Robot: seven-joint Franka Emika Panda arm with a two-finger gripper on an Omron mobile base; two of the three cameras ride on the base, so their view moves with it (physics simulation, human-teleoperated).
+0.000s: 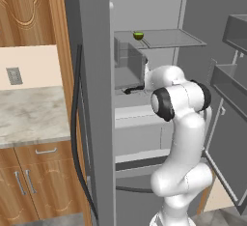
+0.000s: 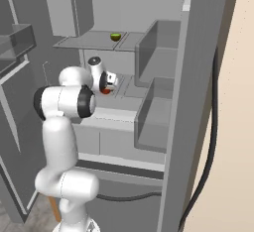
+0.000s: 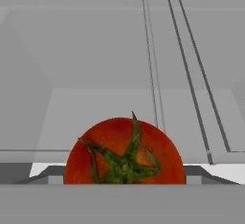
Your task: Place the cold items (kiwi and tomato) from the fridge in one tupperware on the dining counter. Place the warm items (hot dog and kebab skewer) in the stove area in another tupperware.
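Reaching deep into the open fridge, the white arm carries its hand down to the middle shelf, where the tomato sits directly in front of the hand camera, stem star facing the lens and centred at the bottom of the hand view. The fingertips are visible on either side of the fruit in that view, so the hand appears to bracket the tomato, yet whether it is clenched on it or merely standing wide around it cannot be told. The kiwi rests on the upper glass shelf, well apart and untouched. Several risks follow from this pose. A round, smooth tomato may roll along the shelf if one finger meets it before the other. A grip placed too high on the curved skin may squeeze the fruit out downward during lifting. Withdrawal is also tight: the elbow sits near the door bins, and the shelf above leaves little room to raise the hand.
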